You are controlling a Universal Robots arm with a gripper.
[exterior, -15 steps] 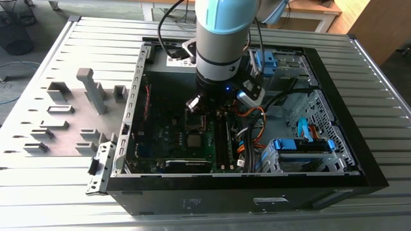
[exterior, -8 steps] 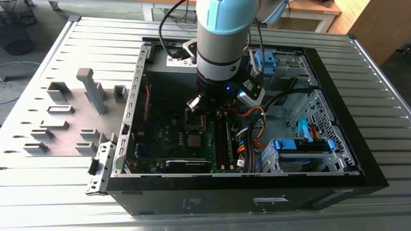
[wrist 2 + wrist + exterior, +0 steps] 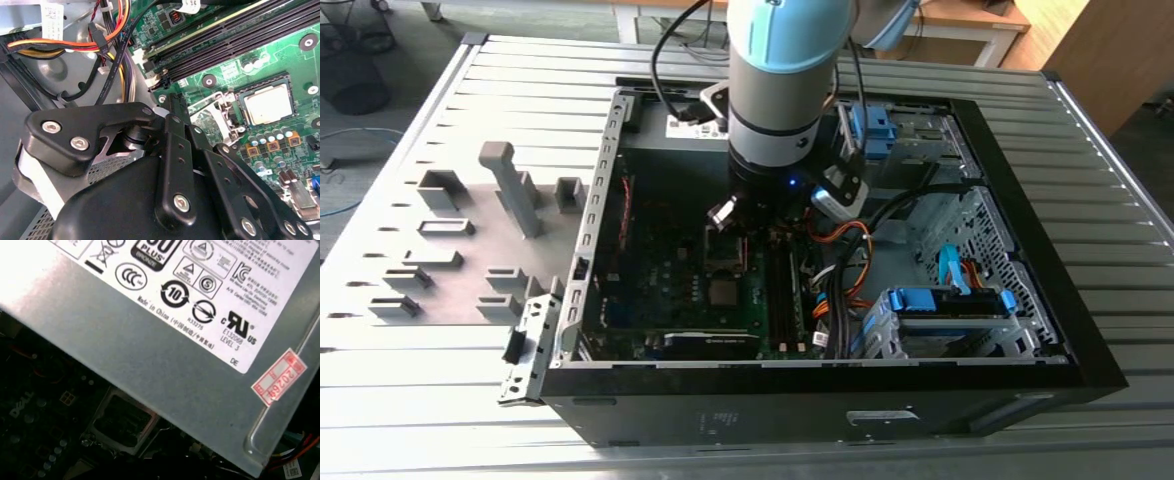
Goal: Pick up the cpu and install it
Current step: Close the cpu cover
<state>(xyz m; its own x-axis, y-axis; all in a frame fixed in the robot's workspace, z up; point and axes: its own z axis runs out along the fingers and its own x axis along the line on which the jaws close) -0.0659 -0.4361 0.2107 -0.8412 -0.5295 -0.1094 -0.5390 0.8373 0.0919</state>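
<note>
Silver cpu (image 3: 267, 102) seemingly socketed, second wrist view

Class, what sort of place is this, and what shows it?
Probably a robotics lab or workshop: a robot arm over an open computer case on a ribbed metal table, desks behind.

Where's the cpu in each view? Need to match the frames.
Exterior view: cpu on the motherboard, at the exterior view's left of the memory slots.
Second wrist view: cpu flat in the socket, beside the memory slots.
First wrist view: cannot tell; a dark metal-framed rectangle by the power supply is too dim.
Shared landmark: orange cables.
</note>
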